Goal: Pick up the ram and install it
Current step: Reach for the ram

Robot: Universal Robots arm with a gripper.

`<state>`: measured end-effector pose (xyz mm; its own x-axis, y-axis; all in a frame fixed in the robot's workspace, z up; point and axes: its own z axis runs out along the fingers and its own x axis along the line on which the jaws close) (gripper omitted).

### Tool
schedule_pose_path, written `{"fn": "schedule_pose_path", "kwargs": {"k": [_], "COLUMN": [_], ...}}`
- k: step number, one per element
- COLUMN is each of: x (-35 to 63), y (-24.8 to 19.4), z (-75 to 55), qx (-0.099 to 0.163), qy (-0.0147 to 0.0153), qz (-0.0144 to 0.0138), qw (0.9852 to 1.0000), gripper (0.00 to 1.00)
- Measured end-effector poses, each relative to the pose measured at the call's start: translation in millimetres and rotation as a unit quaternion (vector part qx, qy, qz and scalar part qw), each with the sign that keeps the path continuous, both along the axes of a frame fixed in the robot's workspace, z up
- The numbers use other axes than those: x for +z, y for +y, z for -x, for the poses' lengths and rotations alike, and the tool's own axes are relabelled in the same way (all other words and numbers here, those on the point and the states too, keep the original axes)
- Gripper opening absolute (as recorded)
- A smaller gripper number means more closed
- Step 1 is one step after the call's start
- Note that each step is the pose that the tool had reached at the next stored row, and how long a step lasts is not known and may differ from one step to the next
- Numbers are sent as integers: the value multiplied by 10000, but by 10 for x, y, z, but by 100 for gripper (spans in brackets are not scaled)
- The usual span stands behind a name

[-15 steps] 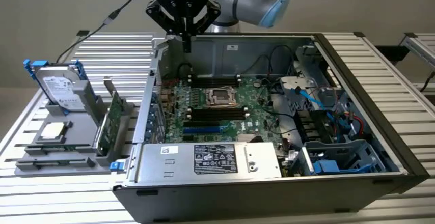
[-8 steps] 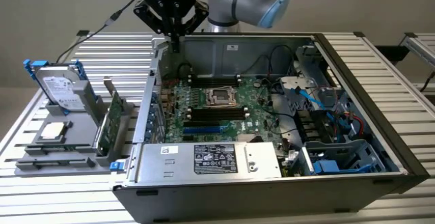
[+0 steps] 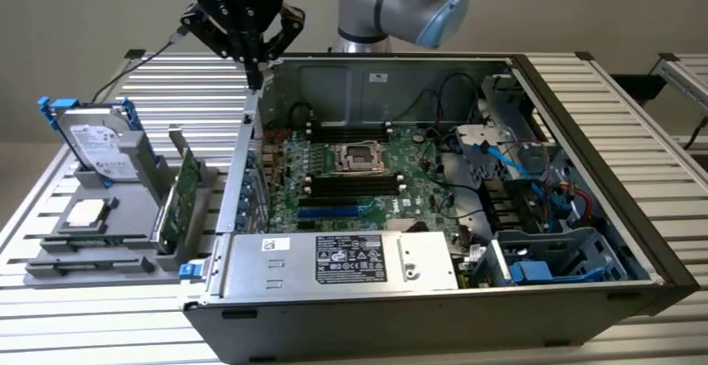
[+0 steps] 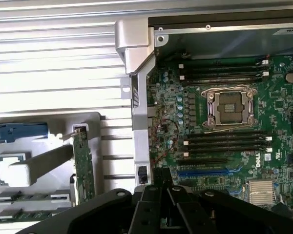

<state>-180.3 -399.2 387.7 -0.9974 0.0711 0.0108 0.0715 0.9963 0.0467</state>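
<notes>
Above case edge, closed end effector, vertical

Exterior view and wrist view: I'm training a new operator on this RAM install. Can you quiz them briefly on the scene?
1. True or false: the gripper holds the ram.
2. The hard drive with blue rails stands: A in the grey tray beside the case, B inside the case, C in the gripper.
3. Fill in: the gripper's jaws are ____.
Key: 1 false, the ram sits in the tray; 2 A; 3 shut.
</notes>
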Motion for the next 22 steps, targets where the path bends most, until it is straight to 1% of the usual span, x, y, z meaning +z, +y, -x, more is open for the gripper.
{"fn": "schedule_pose_path", "kwargs": {"k": [16, 18, 22], "x": [-30, -37, -54], "y": [-37, -46, -77], "z": [728, 818, 971], "qx": [0, 1, 0], "qy": [1, 5, 26], "qz": [0, 0, 0], "qw": [10000, 10000, 10000], "gripper": [11, 11, 11]}}
